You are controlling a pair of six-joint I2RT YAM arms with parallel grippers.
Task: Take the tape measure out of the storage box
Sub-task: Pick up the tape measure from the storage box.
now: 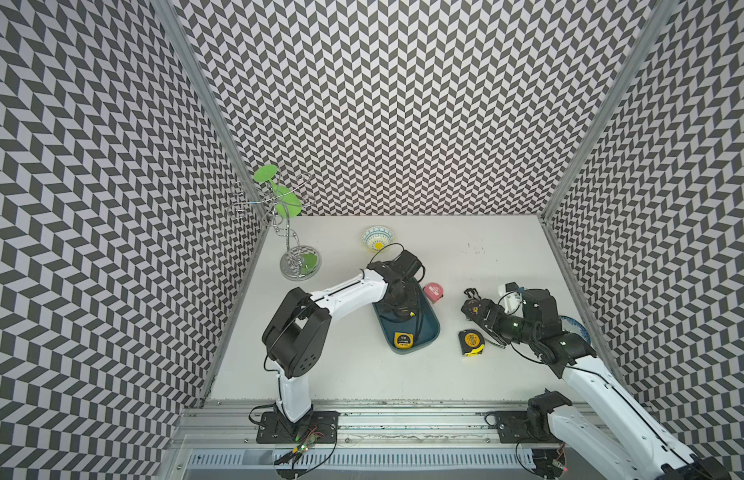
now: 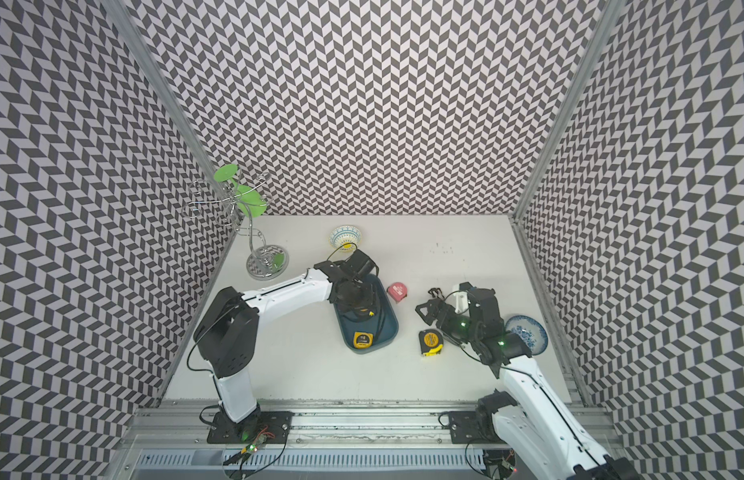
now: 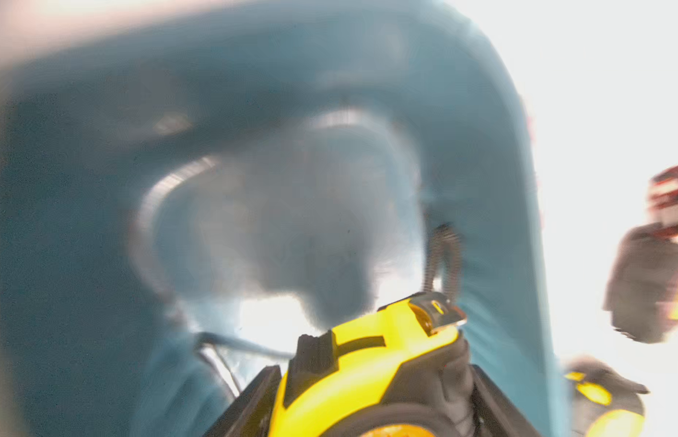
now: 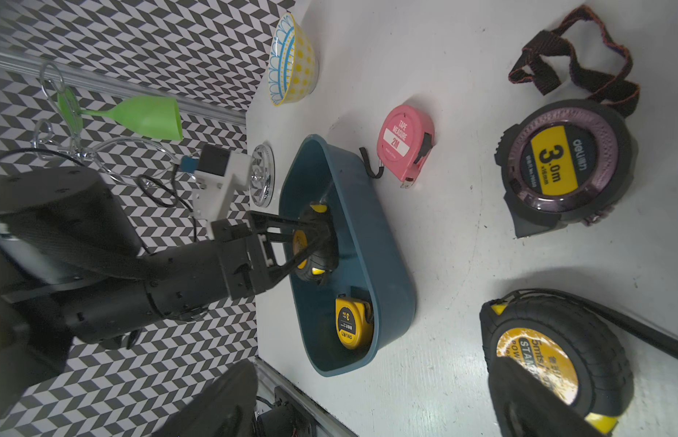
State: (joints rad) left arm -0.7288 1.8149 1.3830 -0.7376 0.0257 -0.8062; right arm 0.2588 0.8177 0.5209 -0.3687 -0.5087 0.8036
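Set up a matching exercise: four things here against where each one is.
1. pink tape
2. small yellow tape
3. black-yellow tape
4. bowl

A. held in left gripper, inside box
B. lying loose in box
C. on table, past box's far end
D. on table, beside box's long side

Pairs: 1-D, 2-B, 3-A, 4-C

Storage box [image 4: 371, 242] reads as smooth, semi-matt teal plastic; in the left gripper [image 4: 310, 242], the black-and-yellow tape measure [image 3: 367, 370] shows glossy yellow plastic and ribbed black rubber.
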